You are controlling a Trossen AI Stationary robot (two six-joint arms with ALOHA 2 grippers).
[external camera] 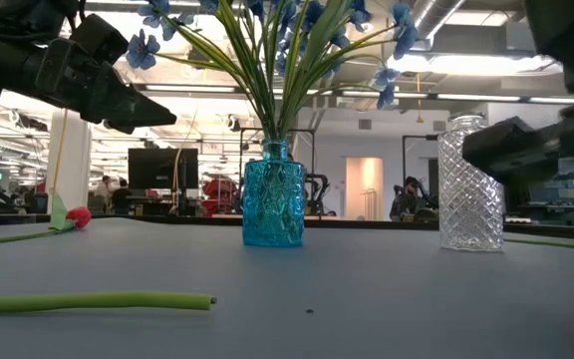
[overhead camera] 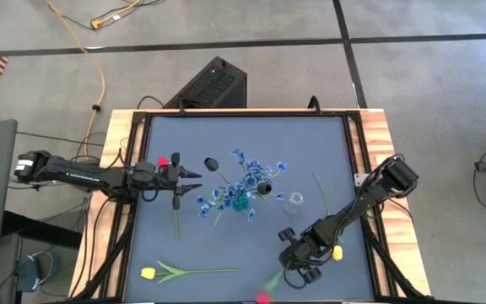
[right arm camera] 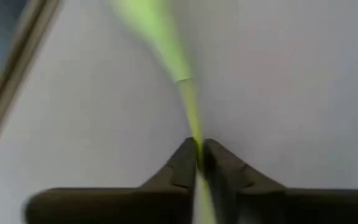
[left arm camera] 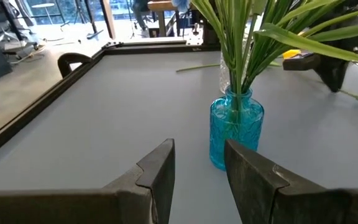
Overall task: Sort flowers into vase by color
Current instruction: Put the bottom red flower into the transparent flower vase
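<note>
Near the table's front edge, the right gripper (right arm camera: 199,152) pinches a green stem (right arm camera: 188,102) between its fingertips.

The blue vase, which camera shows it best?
The low view: the blue vase stands near the middle, seen whole from the side, holding green stems and blue blossoms. The left wrist view shows it closer, just past that arm's open jaws. From the high view it is mostly hidden under its blossoms. The right wrist view misses it.
</note>
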